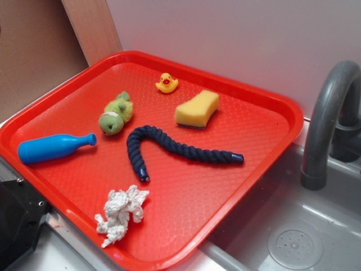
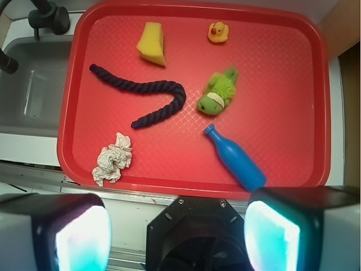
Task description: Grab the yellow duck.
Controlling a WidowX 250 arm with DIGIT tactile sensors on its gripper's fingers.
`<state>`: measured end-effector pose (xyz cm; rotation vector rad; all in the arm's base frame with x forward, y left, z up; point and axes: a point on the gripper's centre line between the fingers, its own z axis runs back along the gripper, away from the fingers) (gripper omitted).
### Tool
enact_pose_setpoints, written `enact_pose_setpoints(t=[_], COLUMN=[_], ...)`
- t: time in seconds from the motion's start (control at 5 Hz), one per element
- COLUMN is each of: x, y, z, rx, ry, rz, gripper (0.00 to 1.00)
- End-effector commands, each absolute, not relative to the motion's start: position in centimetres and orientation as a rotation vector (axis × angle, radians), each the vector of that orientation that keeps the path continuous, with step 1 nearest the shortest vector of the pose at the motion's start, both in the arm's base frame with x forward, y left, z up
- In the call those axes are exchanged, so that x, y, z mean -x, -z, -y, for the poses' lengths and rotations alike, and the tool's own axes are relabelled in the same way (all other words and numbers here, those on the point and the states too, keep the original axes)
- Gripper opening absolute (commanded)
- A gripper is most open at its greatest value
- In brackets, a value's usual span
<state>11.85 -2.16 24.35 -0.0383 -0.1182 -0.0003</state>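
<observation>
A red tray (image 1: 265,141) fills most of the exterior view, and the yellow duck (image 1: 167,83) sits on it near the upper rim, a little left of the frame's centre. In the wrist view the same duck (image 2: 218,31) lies near the top edge of the tray (image 2: 293,84), right of centre, orange beak showing.

Just right of the duck in the exterior view lies a yellow sponge block (image 1: 196,108); the two are apart. Lower left of the duck rests a green plush toy (image 1: 116,113), and further left a blue plastic bottle (image 1: 53,147) lies on its side. A dark blue twisted rope (image 1: 175,149) curves across the middle of the tray, and a crumpled white paper wad (image 1: 120,212) sits near the lower rim.

A grey faucet (image 1: 330,121) stands over a sink (image 1: 293,237) at the right of the exterior view.

The claw (image 2: 177,228) appears along the bottom of the wrist view, its two fingers (image 2: 67,234) spread wide apart, holding nothing, outside the tray's near rim and well away from the duck.
</observation>
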Motion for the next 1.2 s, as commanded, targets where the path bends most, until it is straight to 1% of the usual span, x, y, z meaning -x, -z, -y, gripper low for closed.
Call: enact_pose_setpoints(t=[0.0, 0.2, 0.4, 0.6, 0.8, 1.0], x=[-11.8, -15.3, -18.7, -21.4, -24.4, -26.7], y=[-24.4, -23.4, -22.9, -22.0, -19.6, -17.0], z=[2.2, 3.1, 2.7, 1.6, -0.5, -2.1], rx=[0.038, 0.079, 0.034, -0.033, -0.174, -0.219], ry=[0.0, -0.025, -0.071, -0.083, -0.092, -0.09], rz=[0.118, 0.19, 0.327, 0.448, 0.572, 0.564], gripper=[1.0, 1.0, 1.0, 1.0, 1.0, 1.0])
